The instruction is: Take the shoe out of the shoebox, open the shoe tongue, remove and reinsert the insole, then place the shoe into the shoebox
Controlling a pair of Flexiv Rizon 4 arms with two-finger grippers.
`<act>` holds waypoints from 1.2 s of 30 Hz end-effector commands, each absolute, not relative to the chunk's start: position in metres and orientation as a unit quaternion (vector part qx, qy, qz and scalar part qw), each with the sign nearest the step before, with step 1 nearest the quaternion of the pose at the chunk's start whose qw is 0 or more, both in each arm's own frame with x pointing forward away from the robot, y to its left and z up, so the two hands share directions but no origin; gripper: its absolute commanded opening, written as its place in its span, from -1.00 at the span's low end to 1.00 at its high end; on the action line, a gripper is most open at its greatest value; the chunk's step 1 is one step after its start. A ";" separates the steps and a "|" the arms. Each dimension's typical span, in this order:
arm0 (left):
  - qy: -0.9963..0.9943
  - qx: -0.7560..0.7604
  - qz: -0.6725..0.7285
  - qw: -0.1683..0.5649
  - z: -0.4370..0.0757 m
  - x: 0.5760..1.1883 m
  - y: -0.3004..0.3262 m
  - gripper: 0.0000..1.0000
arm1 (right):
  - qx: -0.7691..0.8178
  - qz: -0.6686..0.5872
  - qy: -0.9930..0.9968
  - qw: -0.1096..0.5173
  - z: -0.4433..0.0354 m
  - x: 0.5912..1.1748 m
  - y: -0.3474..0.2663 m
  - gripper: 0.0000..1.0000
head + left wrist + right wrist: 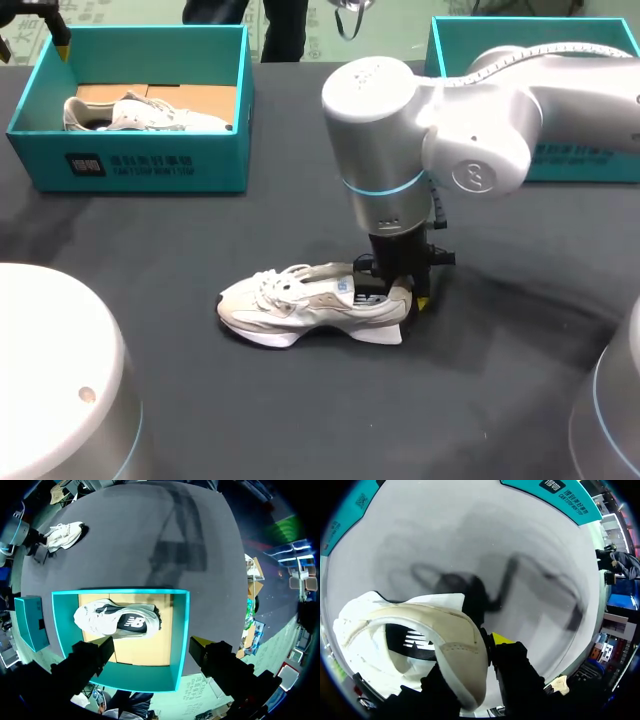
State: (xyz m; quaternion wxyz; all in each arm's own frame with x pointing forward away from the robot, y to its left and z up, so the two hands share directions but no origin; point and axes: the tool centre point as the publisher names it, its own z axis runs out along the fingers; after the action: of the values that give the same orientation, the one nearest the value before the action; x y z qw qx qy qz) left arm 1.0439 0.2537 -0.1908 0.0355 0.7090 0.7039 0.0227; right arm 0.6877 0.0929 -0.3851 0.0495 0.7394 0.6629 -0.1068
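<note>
Right gripper (400, 298) clamps shoe (310, 305) at heel collar; left gripper (152, 645), well apart from shoe, stands open. Likely light, soft upper; heel grips firmest.

Dark, matt, cloth-like cover on desk (200, 400). Pale woven mesh on shoe (300, 305), with soft suede-like panels, cloth laces, smooth white sole, padded heel lining. Matt teal card on shoebox (140, 165), bare brown card floor. Smooth glossy silver shell on right arm (480, 120); right gripper (408, 296) matt black.

The shoebox (150, 165) front carries white print and the boxed shoe (117, 621) an "NB" logo.
</note>
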 end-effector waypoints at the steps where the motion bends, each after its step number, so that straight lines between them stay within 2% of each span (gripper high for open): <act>1: 0.704 0.709 0.024 0.036 -0.191 1.043 0.254 1.00 | 0.740 -0.106 0.663 0.045 -0.388 0.688 0.092 -0.58; 2: 0.704 0.709 0.024 0.036 -0.191 1.043 0.254 1.00 | 0.740 -0.106 0.663 0.045 -0.388 0.688 0.093 -0.33; 5: 0.704 0.709 0.024 0.036 -0.191 1.043 0.254 1.00 | 0.740 -0.103 0.663 0.045 -0.385 0.687 0.093 -0.11; 6: 0.704 0.709 0.024 0.036 -0.191 1.043 0.254 1.00 | 0.741 -0.102 0.663 0.046 -0.383 0.687 0.093 0.07; 7: 0.704 0.709 0.024 0.036 -0.191 1.043 0.254 1.00 | 0.741 -0.096 0.663 0.045 -0.383 0.687 0.093 0.50; 8: 0.704 0.709 0.024 0.036 -0.191 1.043 0.254 1.00 | 0.741 -0.096 0.663 0.045 -0.382 0.687 0.092 0.73; 12: 0.704 0.709 0.024 0.036 -0.191 1.043 0.254 1.00 | 0.741 -0.094 0.663 0.043 -0.376 0.687 0.092 1.00; 25: 0.704 0.709 0.024 0.036 -0.191 1.043 0.254 1.00 | 0.703 0.017 0.711 0.013 -0.311 0.697 0.081 1.00; 28: 0.704 0.709 0.024 0.036 -0.191 1.043 0.254 1.00 | 0.671 0.069 0.738 0.002 -0.298 0.700 0.073 1.00; 32: 0.704 0.709 0.024 0.036 -0.191 1.043 0.254 1.00 | 0.523 0.244 0.815 -0.051 -0.284 0.704 0.056 1.00; 36: 0.704 0.709 0.024 0.036 -0.191 1.043 0.254 1.00 | 0.517 0.211 0.828 -0.036 -0.281 0.705 0.052 1.00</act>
State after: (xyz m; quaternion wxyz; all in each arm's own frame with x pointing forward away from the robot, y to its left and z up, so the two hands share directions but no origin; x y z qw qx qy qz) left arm 1.0439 0.2537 -0.1908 0.0355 0.7091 0.7039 0.0227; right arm 0.7108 0.0847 -0.2859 0.0440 0.6241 0.7790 0.0415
